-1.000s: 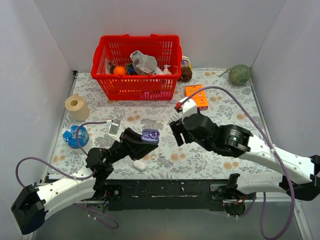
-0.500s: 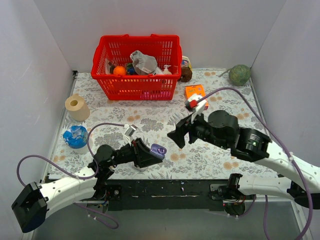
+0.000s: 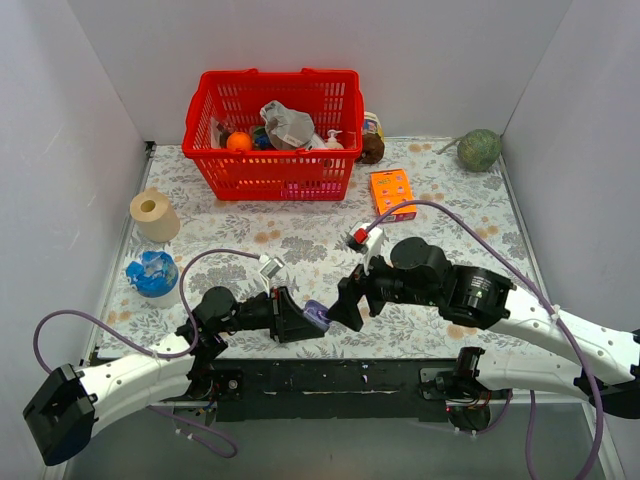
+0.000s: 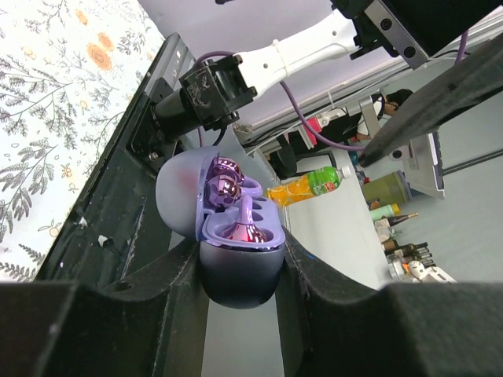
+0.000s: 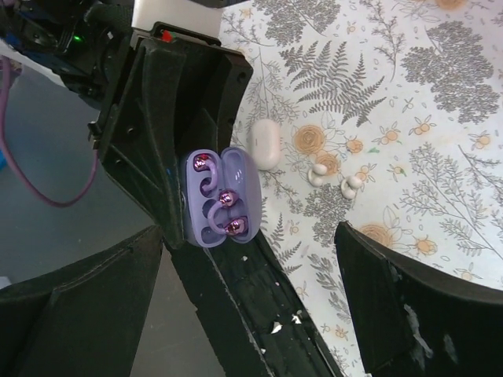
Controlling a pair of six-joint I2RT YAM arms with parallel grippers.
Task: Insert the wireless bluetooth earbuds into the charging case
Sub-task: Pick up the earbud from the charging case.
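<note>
"What did the two arms look like?"

"Both were white and black. The left arm (image 3: 120,380) had a long white part and a big black block (image 3: 55,415) at its end. The right arm (image 3: 560,325) was white too, with a fat round black joint (image 3: 470,292)."

"Were there any wires?"

"Yes. A purple cable (image 3: 430,204) made a big loop over the right arm. A second purple cable (image 3: 215,252) looped by the left one."

"And the pincers?"

"The left pincer (image 3: 300,318) and the right pincer (image 3: 350,300) were all black. Their fingers (image 5: 409,306) were wide and flat, with tiny white scratches. A small white box (image 3: 362,238) with a red bit sat by the right one."
</note>
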